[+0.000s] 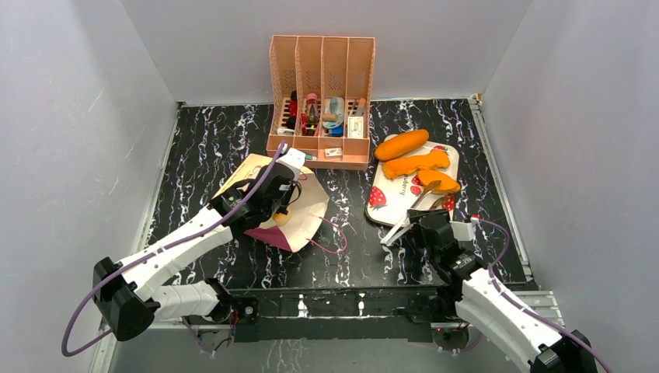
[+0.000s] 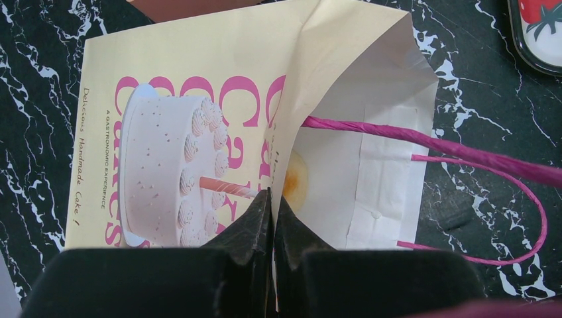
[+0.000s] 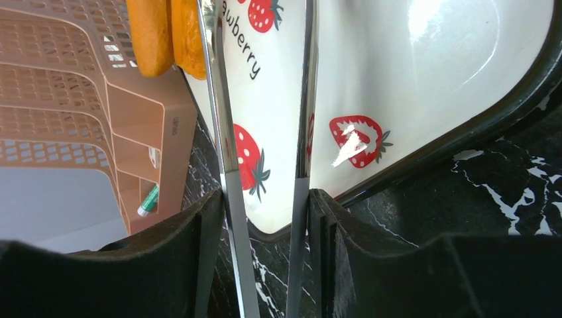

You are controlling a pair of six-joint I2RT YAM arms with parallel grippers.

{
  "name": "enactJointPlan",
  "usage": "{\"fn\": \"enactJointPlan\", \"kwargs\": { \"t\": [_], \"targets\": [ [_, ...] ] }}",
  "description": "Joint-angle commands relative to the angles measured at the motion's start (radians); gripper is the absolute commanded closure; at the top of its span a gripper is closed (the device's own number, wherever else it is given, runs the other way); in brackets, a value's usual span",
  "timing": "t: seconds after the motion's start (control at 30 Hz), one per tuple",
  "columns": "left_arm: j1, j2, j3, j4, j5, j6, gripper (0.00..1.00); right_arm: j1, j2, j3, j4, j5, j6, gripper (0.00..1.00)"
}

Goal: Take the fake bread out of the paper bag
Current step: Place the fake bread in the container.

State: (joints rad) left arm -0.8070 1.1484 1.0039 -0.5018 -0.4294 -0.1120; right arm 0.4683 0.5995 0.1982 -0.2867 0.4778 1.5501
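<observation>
Left of centre on the bench (image 1: 365, 256), pinched the upper lip of the flattened paper bag (image 2: 166, 66) in the fully closed left gripper (image 2: 272, 199), one orange bun (image 1: 281, 218) showing at its mouth. Nearer the right edge, gripped spread metal tongs (image 3: 222, 132) between the fingers of the part-open right gripper (image 3: 265, 199), tips over the strawberry tray (image 3: 431, 99) bearing three bread pieces (image 1: 416, 163).

Inside the mouth of the tan paper bag (image 2: 199, 66), the folded flap hides all but a golden-orange patch (image 2: 295, 179) that cannot be identified. At the right wrist view's upper left, the glossy orange toy loaves (image 3: 151, 33) and shiny metal tongs (image 3: 222, 119) run off the top edge. The contents of the peach plastic organiser (image 1: 321, 58) are too small to name.
</observation>
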Motion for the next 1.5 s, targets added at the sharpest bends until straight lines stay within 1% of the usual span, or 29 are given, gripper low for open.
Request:
{"fn": "enactJointPlan", "kwargs": {
  "t": [0.0, 0.27, 0.7, 0.97, 1.13, 1.33, 1.47],
  "targets": [
    [0.002, -0.021, 0.0, -0.007, -0.009, 0.005, 1.0, -0.005, -0.02, 0.006, 0.03, -0.001, 0.001, 0.54],
    [0.003, -0.029, 0.003, -0.017, -0.018, 0.005, 1.0, -0.005, -0.062, 0.012, -0.009, -0.011, 0.003, 0.54],
    [0.002, -0.039, 0.005, -0.03, -0.021, -0.001, 1.0, -0.005, -0.167, 0.049, -0.132, -0.031, 0.006, 0.54],
    [0.002, -0.038, 0.001, -0.036, -0.019, -0.005, 1.0, -0.005, -0.205, 0.076, -0.196, -0.045, -0.005, 0.54],
    [0.002, -0.038, 0.0, -0.037, -0.022, -0.011, 1.0, -0.005, -0.242, 0.062, -0.194, -0.049, -0.016, 0.54],
    [0.002, -0.031, 0.001, -0.038, -0.022, -0.012, 1.0, -0.005, -0.209, 0.038, -0.171, -0.074, -0.023, 0.54],
    [0.002, -0.028, 0.007, -0.044, -0.022, -0.012, 1.0, -0.005, -0.175, 0.036, -0.187, -0.097, -0.041, 0.54]
  ]
}}
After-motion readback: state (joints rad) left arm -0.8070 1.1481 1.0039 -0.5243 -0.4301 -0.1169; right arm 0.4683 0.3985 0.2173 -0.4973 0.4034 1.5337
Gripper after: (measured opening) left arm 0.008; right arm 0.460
